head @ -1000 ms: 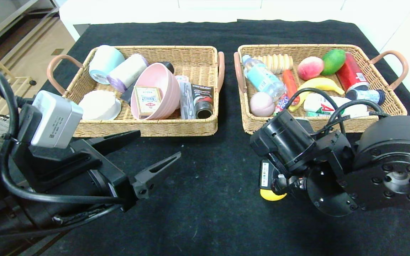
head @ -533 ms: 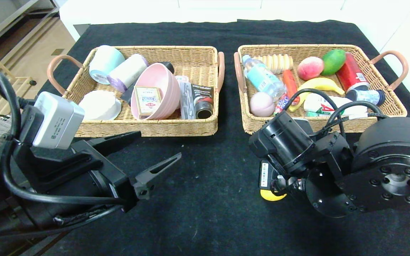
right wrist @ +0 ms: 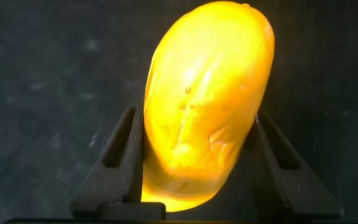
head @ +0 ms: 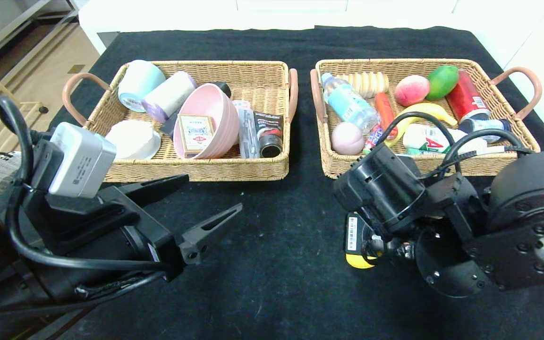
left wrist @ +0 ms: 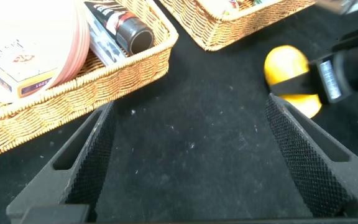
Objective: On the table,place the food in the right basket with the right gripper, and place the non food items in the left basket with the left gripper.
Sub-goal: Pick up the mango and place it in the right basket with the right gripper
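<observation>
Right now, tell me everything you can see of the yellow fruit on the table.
The yellow fruit is oblong, smooth and glossy, with a few small dents and creases in its skin. It lies on the black tablecloth in front of the right basket, outside it. The right gripper is shut on it, one finger pressed to each long side. From the head camera only its yellow end peeks out below the wrist.
</observation>
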`<state>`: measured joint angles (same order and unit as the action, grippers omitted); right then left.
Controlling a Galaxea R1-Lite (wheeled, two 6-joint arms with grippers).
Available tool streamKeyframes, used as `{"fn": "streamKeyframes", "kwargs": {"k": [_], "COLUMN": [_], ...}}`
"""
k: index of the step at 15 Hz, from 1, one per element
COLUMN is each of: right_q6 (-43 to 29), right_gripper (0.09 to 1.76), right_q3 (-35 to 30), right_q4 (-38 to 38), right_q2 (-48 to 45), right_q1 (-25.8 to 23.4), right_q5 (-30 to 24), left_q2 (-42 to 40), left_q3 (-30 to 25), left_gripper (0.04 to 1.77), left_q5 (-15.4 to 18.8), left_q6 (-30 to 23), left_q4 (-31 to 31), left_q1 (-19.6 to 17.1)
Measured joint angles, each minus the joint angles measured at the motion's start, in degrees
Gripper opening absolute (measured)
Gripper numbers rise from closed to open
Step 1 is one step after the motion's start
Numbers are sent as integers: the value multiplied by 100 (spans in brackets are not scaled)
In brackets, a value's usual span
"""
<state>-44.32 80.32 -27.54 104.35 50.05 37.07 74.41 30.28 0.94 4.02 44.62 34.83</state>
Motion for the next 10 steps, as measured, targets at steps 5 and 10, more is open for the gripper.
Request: {"fn": "streamKeyframes", "kwargs": {"k": [5, 10], "right_q6": [602, 1151], "right_gripper": [99, 99], "right_q3": [190, 950], "right_q4": [10, 56], "right_q2": [-372, -518], "right_q1": [-105, -634], "right_q5": [118, 276], "left_q2": [4, 1], "left_q3": [0, -5], "left_gripper": [172, 172], "left_q5": [-1, 2], "left_q6": [0, -1], "left_q4": [2, 2], "left_q1": [-2, -2]}}
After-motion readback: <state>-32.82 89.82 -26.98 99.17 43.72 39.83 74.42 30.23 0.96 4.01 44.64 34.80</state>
